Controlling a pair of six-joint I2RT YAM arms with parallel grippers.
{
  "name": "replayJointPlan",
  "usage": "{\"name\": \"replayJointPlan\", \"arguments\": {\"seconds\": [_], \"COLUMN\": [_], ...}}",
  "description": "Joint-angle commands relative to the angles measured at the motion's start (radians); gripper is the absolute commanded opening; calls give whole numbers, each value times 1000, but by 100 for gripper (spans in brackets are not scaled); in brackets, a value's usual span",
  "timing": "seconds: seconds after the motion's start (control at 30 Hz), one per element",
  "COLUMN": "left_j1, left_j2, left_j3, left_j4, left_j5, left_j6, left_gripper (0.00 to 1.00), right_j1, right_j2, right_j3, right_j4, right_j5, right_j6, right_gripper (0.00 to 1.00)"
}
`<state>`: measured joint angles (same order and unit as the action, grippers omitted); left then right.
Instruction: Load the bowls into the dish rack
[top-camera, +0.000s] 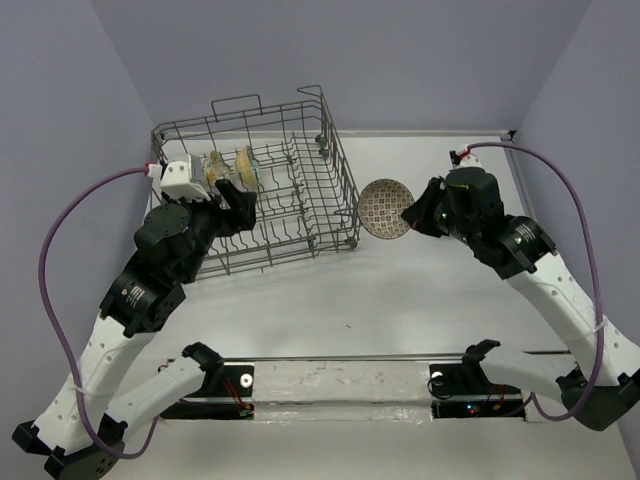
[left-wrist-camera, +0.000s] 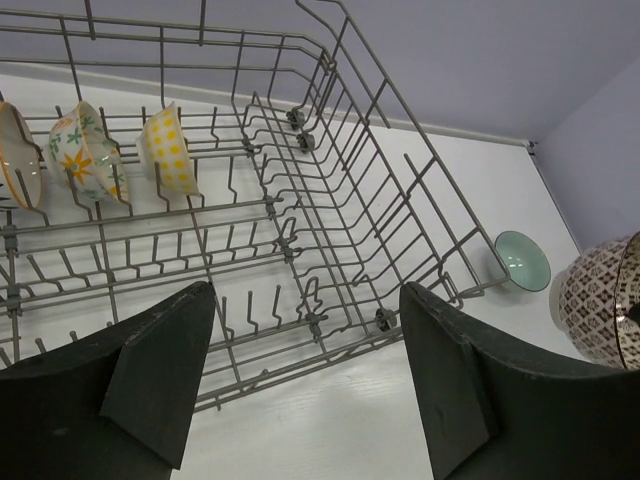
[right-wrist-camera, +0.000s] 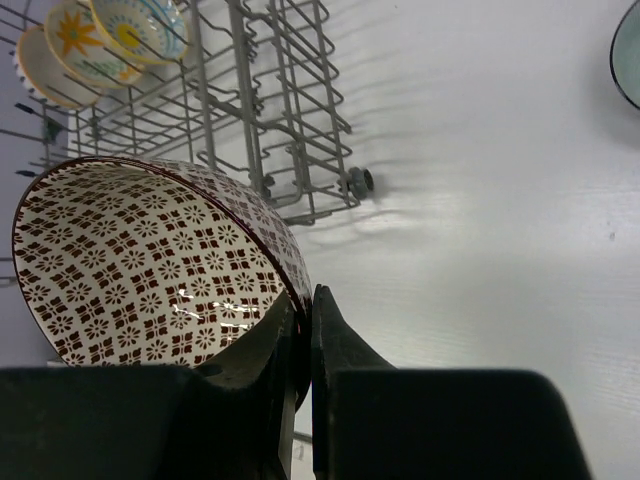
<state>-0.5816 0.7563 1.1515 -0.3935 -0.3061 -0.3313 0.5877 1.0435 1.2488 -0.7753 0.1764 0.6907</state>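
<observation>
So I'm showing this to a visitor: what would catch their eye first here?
The brown-patterned bowl, pinched by its rim in the right arm's fingers and held tilted just right of the dish rack. Next, three bowls standing on edge at the rack's left end, and a teal bowl alone on the table to its right.

A robot lab: plain lilac walls are enclosing a white desk, with two cabled arms standing bolted at the frame's bottom.

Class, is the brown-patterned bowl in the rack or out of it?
Out. The right gripper holds the bowl by its rim, jaws shut, beside the rack.
</observation>
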Motion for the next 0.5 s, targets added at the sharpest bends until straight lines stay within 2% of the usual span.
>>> {"name": "replayJointPlan", "arguments": {"seconds": [0.0,0.23,0.47], "left_j1": [2,2,0], "left_j2": [-5,1,12], "left_j3": [40,57,63], "left_j4": [31,22,7], "left_j5": [18,61,53], "left_j6": [-28,-60,-78], "left_gripper": [83,83,83], "right_j1": [-5,14,142], "right_j2": [73,256,443], "right_j3": [121,336,558], "right_j4": [77,145,130], "right_j5": [3,-80,18], "right_j6": [-56,-98,-149], "right_gripper": [1,1,1]}}
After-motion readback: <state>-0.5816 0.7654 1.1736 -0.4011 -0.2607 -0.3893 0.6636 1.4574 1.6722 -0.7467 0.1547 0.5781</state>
